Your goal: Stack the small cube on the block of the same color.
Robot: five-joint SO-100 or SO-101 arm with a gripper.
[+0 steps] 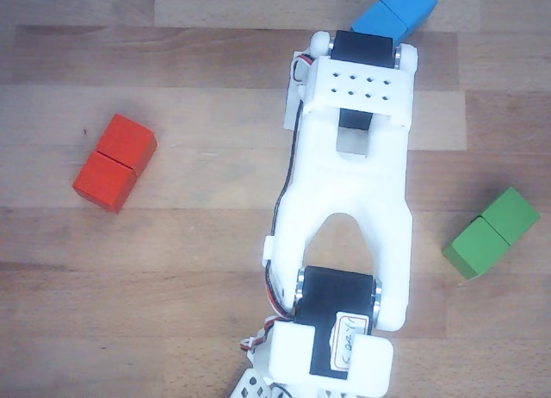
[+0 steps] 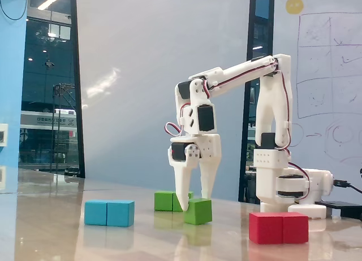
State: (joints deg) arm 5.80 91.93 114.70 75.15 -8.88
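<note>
In the fixed view the small cube [image 2: 199, 212], green, sits at table level, slightly turned, between the white fingers of my gripper [image 2: 193, 205], which is shut on it. The gripper points straight down. Just behind and to the left lies the green block [image 2: 164, 201], partly hidden by the left finger. In the other view the same green block [image 1: 491, 233] lies at the right of the wooden table. There the arm covers the middle, and both the small cube and the fingertips are hidden.
A blue oblong block [image 2: 109, 213] lies left of the gripper and a red one [image 2: 279, 227] at the front right, near the arm's base [image 2: 288, 187]. In the other view the blue block [image 1: 394, 10] is at the top and the red block [image 1: 114, 162] at the left.
</note>
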